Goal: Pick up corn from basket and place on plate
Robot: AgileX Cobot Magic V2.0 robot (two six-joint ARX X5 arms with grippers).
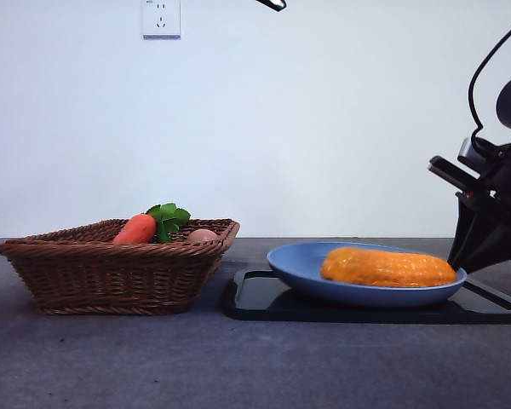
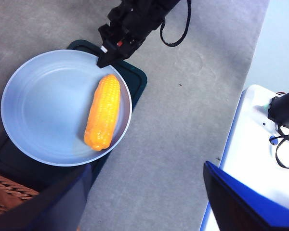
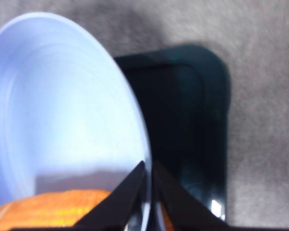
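Note:
The corn (image 1: 387, 267) lies lengthwise in the light-blue plate (image 1: 298, 260), toward its right side. My right gripper (image 3: 148, 168) is shut on the plate's rim (image 3: 135, 110) next to one end of the corn (image 3: 48, 209). Seen from the left wrist, that gripper (image 2: 103, 60) points at the cob's end (image 2: 103, 111) without holding it. My left gripper (image 2: 147, 166) is open and high above the table. The wicker basket (image 1: 111, 273) stands at the left, apart from both grippers.
A flat black tray (image 1: 264, 298) lies under the plate. A carrot (image 1: 136, 228) with green leaves and a tan egg-like ball (image 1: 202, 235) rest in the basket. A white stand (image 2: 260, 144) borders the table. The left arm's tip (image 1: 272, 4) shows at the top.

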